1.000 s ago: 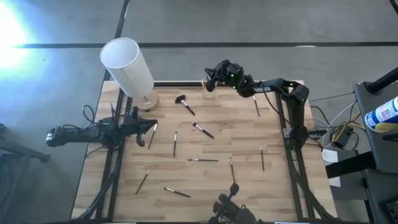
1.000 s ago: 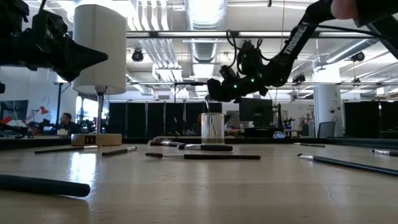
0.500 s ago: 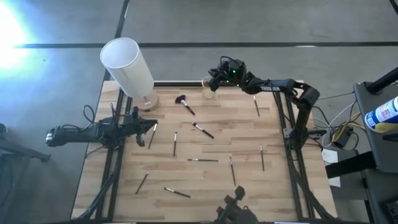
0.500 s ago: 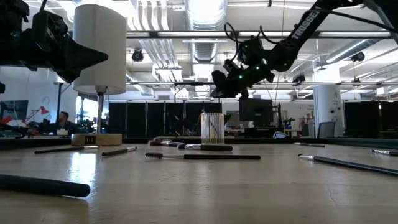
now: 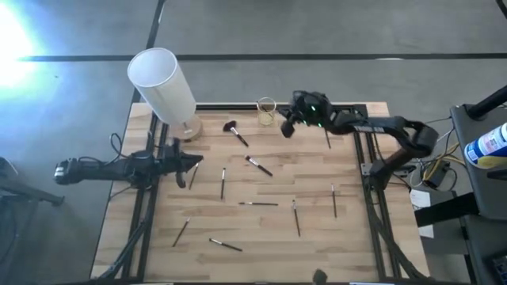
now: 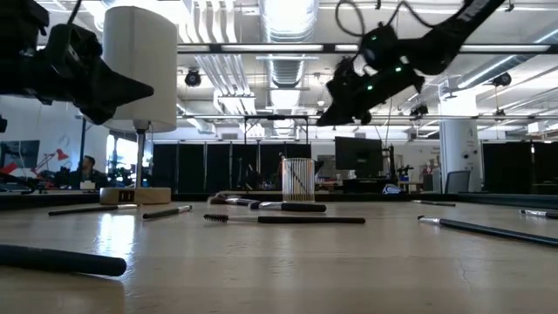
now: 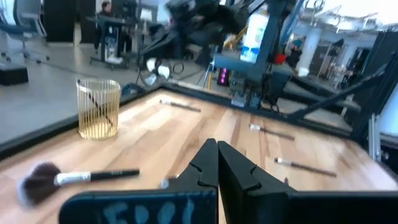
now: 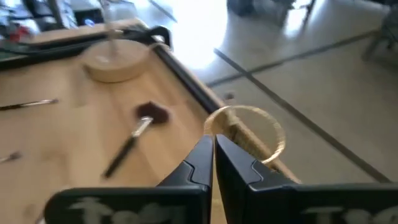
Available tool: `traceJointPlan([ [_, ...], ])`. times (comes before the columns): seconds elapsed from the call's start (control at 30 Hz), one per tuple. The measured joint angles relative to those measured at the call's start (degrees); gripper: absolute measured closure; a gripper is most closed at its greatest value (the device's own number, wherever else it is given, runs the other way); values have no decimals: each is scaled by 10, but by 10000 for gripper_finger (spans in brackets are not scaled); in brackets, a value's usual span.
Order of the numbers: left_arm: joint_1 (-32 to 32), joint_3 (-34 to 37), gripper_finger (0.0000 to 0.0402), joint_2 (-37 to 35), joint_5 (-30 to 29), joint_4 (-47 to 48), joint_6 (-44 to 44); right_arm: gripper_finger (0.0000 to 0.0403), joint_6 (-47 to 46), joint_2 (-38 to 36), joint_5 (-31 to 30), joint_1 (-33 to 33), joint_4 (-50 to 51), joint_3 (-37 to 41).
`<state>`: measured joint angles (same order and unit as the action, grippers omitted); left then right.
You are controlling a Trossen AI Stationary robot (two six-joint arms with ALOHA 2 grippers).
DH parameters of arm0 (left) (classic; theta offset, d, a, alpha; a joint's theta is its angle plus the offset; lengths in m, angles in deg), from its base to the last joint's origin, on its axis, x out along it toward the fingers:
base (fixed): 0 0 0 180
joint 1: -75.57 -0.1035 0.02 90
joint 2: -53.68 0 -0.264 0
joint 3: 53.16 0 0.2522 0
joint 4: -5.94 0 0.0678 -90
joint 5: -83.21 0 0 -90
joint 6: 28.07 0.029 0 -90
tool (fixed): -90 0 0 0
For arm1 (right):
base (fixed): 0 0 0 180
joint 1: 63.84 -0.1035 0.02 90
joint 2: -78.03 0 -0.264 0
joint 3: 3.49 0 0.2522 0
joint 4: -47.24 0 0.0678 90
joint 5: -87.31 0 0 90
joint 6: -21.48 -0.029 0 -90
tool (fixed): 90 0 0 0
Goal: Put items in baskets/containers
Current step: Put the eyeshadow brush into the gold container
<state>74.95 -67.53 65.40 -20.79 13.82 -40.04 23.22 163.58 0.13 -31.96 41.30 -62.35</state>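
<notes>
The glass cup (image 5: 266, 112) stands at the table's far edge with one thin brush (image 7: 101, 107) inside. About ten makeup brushes (image 5: 259, 165) are scattered on the wood. The right gripper (image 5: 287, 127) hovers beside the cup, fingers pressed together and empty; the left gripper (image 5: 195, 161) waits pressed together at the left side, so most work is left.

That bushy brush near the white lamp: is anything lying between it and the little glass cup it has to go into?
Nothing visible does. The bushy brush lies on bare wood, with open tabletop between it and the glass cup at the table's far edge. The right hand, shut and empty, hangs above the table just beside the cup, not between them.
</notes>
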Motion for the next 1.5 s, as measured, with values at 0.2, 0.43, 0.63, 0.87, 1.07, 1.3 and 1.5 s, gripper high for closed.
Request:
traceJointPlan([
  [0.2,4,-38,401,79,-3,17,15,392,2,-92,-16,-65,-161,146],
  [0.43,3,-111,401,154,-38,56,0,392,5,-169,-17,-105,-231,237],
  [0.63,2,-204,395,225,-97,210,-72,392,9,-208,-19,-105,-230,262],
  [0.87,2,-269,351,344,-100,335,-186,390,9,-220,-20,-105,-225,260],
  [1.07,-21,-273,300,458,-104,344,-237,390,8,-218,-19,-106,-225,259],
  [1.3,-68,-272,255,537,-103,344,-245,390,5,-217,-19,-106,-225,260],
  [1.5,-109,-272,243,553,-101,335,-245,390,3,-218,-19,-106,-225,260],
])
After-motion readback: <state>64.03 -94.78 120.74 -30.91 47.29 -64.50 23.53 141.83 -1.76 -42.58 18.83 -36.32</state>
